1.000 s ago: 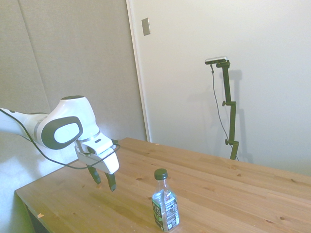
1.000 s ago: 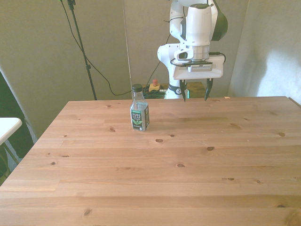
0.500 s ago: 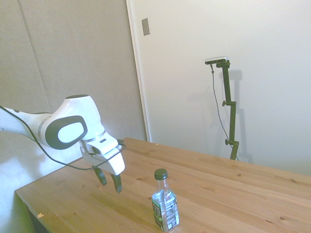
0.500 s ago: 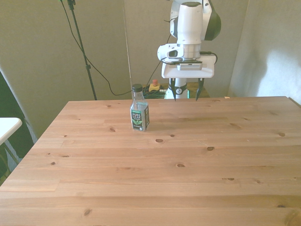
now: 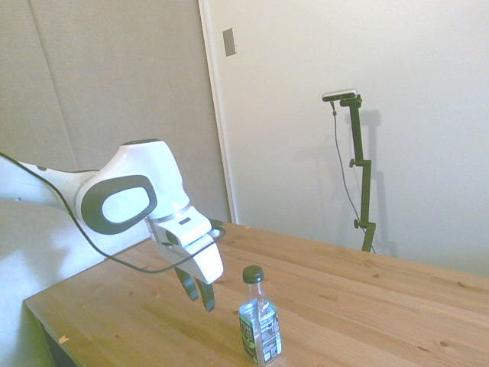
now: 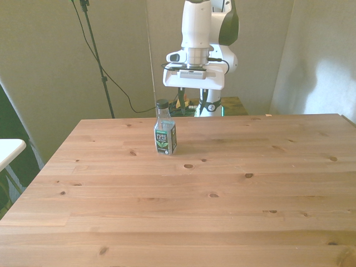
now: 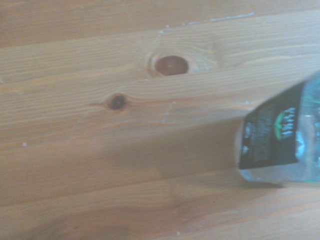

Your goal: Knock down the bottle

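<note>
A small clear bottle (image 5: pixel 259 321) with a dark green cap and a dark label stands upright on the wooden table (image 5: pixel 367 302). In the front view the bottle (image 6: pixel 165 132) is in the far left part of the tabletop. My gripper (image 6: pixel 192 104) hangs low over the table's far edge, behind the bottle and a little to the front view's right of it, open and holding nothing. From the side, the gripper (image 5: pixel 200 290) is a short gap to the bottle's left, with its fingertips at about the height of the bottle's shoulder. Up close, the wrist camera catches the bottle's labelled lower body (image 7: pixel 275 135).
Bare wood planks (image 6: pixel 222 194) stretch toward the front camera. A white surface (image 6: pixel 8 147) stands beyond the table's edge at the front view's left. Black cables (image 6: pixel 119 89) hang behind the table's far edge. A wall and a door frame (image 5: pixel 218 115) rise behind the table in the side view.
The arm has swung toward the front view's left and come closer to the bottle. The bottle has not moved and still stands upright.
</note>
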